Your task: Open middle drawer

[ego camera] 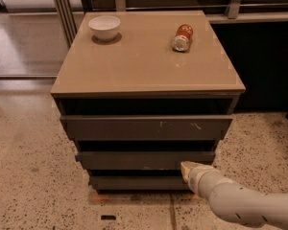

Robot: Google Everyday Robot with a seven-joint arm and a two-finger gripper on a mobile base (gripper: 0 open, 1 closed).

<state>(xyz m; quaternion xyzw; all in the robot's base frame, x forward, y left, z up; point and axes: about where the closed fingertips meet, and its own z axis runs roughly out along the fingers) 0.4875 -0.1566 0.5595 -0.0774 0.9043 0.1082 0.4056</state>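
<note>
The middle drawer [144,159] is a wide dark grey-brown flat front, second of three in the cabinet, below the top drawer front [146,127] that has white scratch marks. My gripper [186,169] is at the end of a white arm that comes in from the lower right. Its tip is at the lower right part of the middle drawer front, just above the bottom drawer [141,182]. A dark gap shows above the middle drawer front.
The cabinet's tan top [146,56] carries a white bowl [104,27] at the back left and a red can [183,37] lying on its side at the back right. Speckled floor surrounds the cabinet. Metal posts [62,8] and a dark counter stand behind.
</note>
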